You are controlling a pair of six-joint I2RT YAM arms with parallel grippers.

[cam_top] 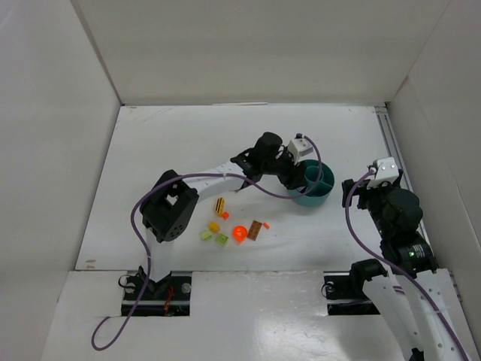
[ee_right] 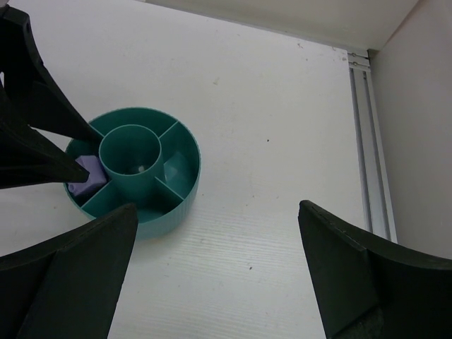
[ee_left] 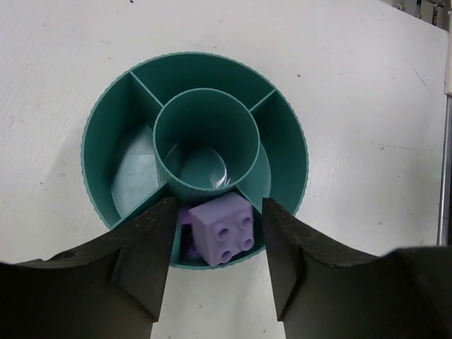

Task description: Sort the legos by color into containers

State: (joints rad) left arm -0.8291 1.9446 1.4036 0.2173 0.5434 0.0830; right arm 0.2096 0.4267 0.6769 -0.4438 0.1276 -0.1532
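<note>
A robotics lab test cell is shown: a white table (cam_top: 173,143) is boxed in by plain white panels (cam_top: 248,45) at the top, left and right of the overhead frame. 2 robot arms, the left arm (cam_top: 169,214) and the right arm (cam_top: 398,218), are bolted at the bottom edge. Purple cables (cam_top: 203,176) are looped from them, and an aluminium rail (ee_right: 369,141) is fixed along the table's right side.

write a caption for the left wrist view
Left gripper open above a purple lego in the teal bowl.
</note>
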